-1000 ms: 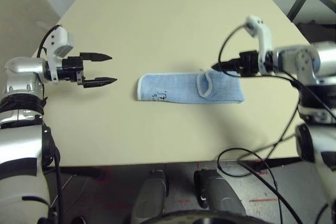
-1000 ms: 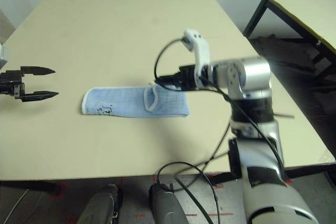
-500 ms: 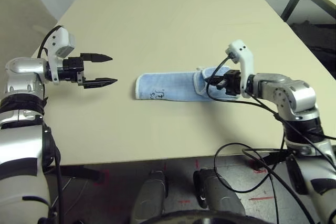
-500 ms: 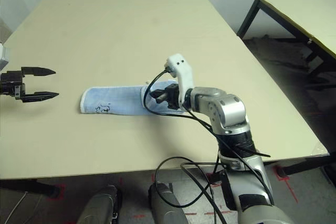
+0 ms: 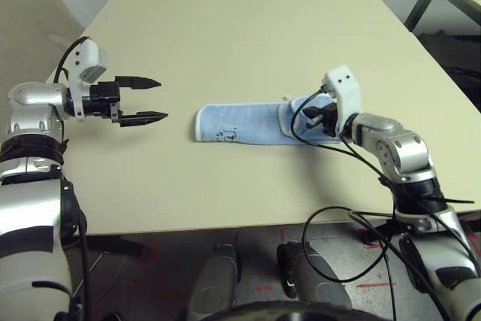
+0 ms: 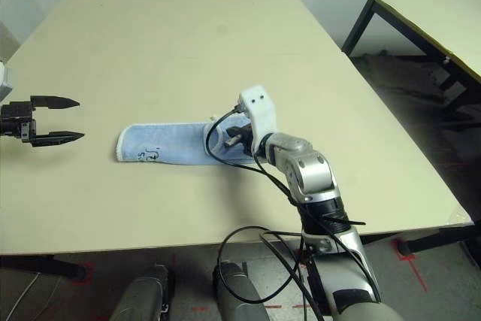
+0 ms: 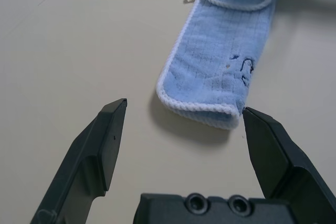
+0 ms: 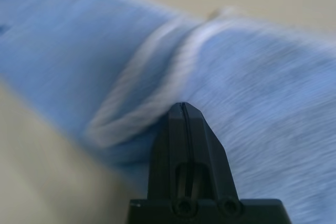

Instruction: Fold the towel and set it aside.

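Observation:
The towel (image 5: pixel 240 124) is a light-blue cloth with white stitched edging, folded into a long strip across the middle of the table. A dark embroidered motif (image 7: pixel 244 66) marks its left end, and a rounded flap (image 8: pixel 157 72) lies over its right part. My right gripper (image 5: pixel 310 114) rests on the towel's right end. Its fingers (image 8: pixel 184 129) are pressed together with no cloth showing between them. My left gripper (image 5: pixel 159 99) hovers open over bare table, a short way left of the towel's left end (image 7: pixel 197 111).
The table (image 5: pixel 240 20) is cream-coloured, with its front edge close to me. A second table (image 6: pixel 428 13) stands off to the right, across a gap of floor. Black cables (image 5: pixel 353 223) trail from my right arm over the front edge.
My right gripper has shut and its arm has swung in and down onto the towel's right end. The towel's right end is now under the arm. My left gripper has held still.

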`<act>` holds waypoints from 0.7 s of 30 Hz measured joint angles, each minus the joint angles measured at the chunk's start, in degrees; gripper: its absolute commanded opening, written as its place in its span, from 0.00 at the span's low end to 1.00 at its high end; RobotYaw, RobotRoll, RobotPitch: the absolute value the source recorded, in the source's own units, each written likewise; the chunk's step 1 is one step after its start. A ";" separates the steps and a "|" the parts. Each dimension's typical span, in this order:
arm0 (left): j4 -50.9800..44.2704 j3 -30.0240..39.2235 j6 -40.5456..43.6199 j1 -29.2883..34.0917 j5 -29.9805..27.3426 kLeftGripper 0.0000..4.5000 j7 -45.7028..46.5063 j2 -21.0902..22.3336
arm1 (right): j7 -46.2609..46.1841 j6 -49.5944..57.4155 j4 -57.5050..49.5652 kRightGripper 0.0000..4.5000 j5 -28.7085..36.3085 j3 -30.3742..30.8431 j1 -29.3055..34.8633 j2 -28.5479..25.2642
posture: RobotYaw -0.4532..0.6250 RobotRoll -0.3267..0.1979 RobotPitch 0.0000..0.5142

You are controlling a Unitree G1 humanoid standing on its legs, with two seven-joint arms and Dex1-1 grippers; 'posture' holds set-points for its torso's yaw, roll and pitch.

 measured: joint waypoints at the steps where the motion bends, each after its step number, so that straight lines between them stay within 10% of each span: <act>1: 0.00 0.01 0.00 0.00 0.00 1.00 0.02 0.00 | 0.32 0.60 -0.41 0.01 0.43 0.21 0.54 0.29 | 0.41 0.62 0.21; 15: -0.63 0.04 0.50 0.86 0.02 1.00 -0.05 -0.34 | 1.00 -1.55 1.49 0.01 3.21 -5.62 -4.49 0.82 | 0.41 0.62 0.21; 21: -0.98 -0.44 1.37 1.83 1.06 1.00 -0.01 -0.41 | 8.46 -5.21 0.98 0.46 7.52 -9.70 -5.07 -5.01 | 0.41 0.62 0.21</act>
